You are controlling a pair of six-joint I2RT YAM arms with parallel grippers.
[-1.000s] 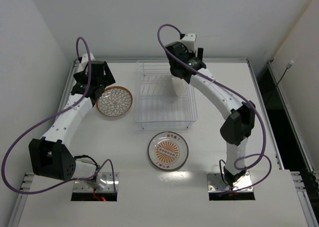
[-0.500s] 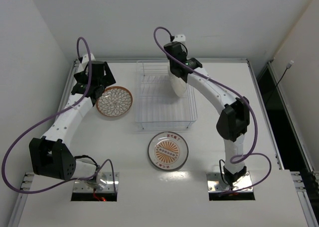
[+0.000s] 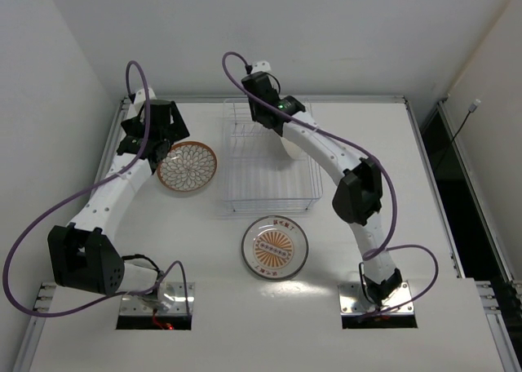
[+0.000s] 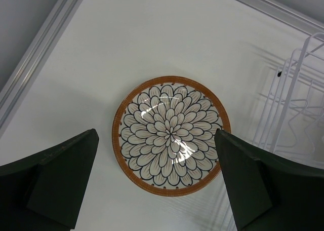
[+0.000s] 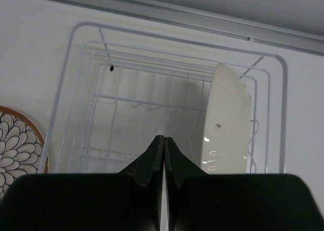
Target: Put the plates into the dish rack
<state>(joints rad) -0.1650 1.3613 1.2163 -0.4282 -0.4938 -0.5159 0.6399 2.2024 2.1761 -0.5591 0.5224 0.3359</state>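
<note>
While a plate (image 5: 225, 122) is standing edgewise in the dish rack (image 5: 76, 69), rim running from far edge toward near edge, right gripper (image 5: 163, 138) is hanging closed and empty, left gripper (image 4: 156, 133) is gaping wide.

Left pincer (image 4: 156, 140) spread wide and facing down, right pincer (image 5: 163, 140) fully closed

I see the flat white table (image 3: 391, 184) carrying three things: a brown-rimmed, petal-patterned round plate (image 3: 187, 166) beneath the left gripper's (image 4: 157, 155) parted jaws, a rectangular pale wire dish rack (image 3: 269, 201) below the right gripper's (image 5: 164, 140) closed jaws, and a pale-rimmed orange-sunburst plate (image 3: 275, 246) well apart from both.
</note>
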